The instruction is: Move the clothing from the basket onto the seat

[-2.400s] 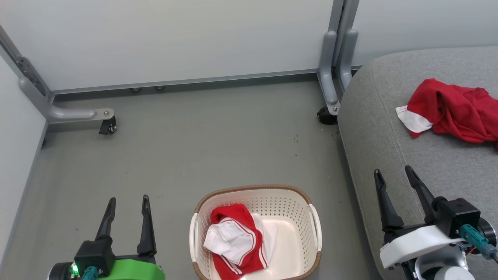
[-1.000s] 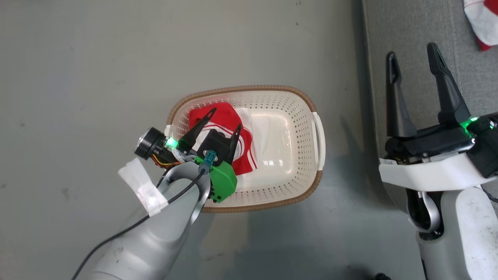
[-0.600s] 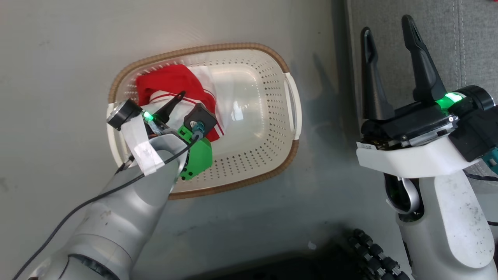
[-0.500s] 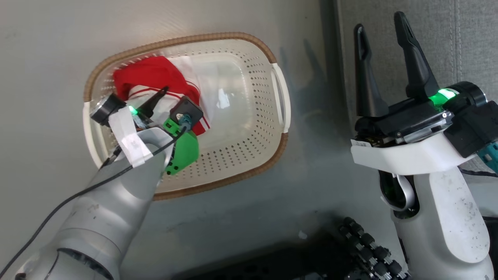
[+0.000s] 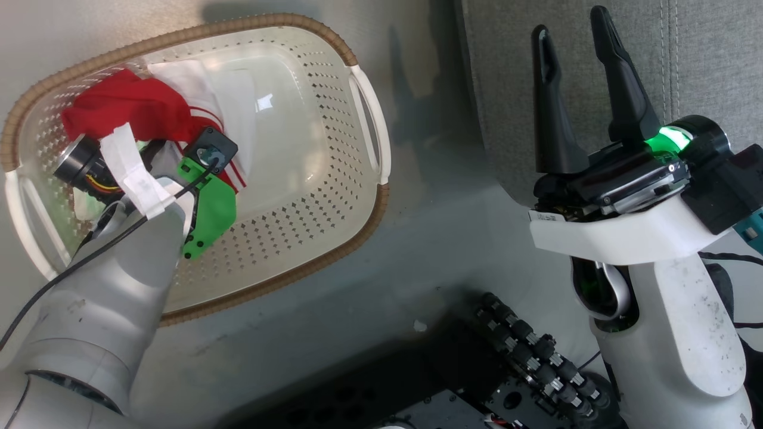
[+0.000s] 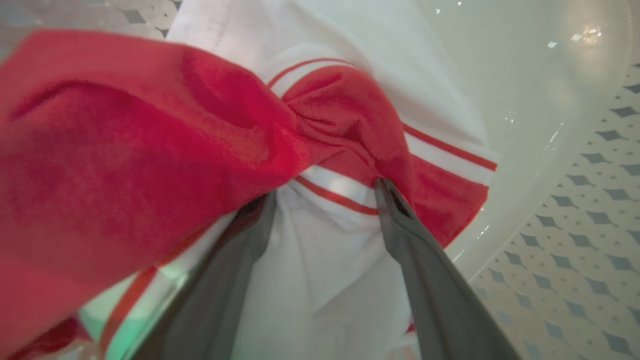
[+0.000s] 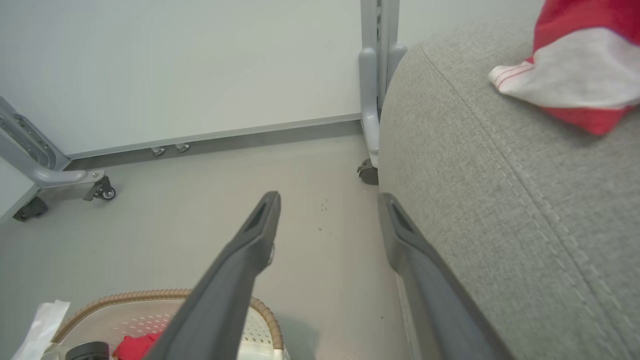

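Left wrist view: the left gripper (image 6: 325,192) stands with its two dark fingers spread wide, sunk into the soft red fabric garment with thin white stripes and white panels (image 6: 345,115), gripping nothing yet. A white fold edged in red sits between the fingers at centre frame, and a thick red fold drapes over the left one. The garment lies crumpled in the cream-white perforated plastic basket with the brown woven-look rim (image 6: 575,225), whose wall shows at lower right.

Head view: the basket sits at upper left, with the garment heaped at its left end under the left wrist. At right, the right gripper (image 5: 569,21) is held open and empty over the edge of the large grey woven-fabric seat cushion (image 5: 703,59).

Right wrist view: a plain red fabric garment with a white cuff (image 7: 565,75) rests on the seat at upper right.

The cloth looks light, limp and unbreakable, and it will likely sag and trail when lifted. The bunched fold between the fingers seems the best hold, since a thick wad should slip less than one thin layer. A high lift would keep the hem off the rim.
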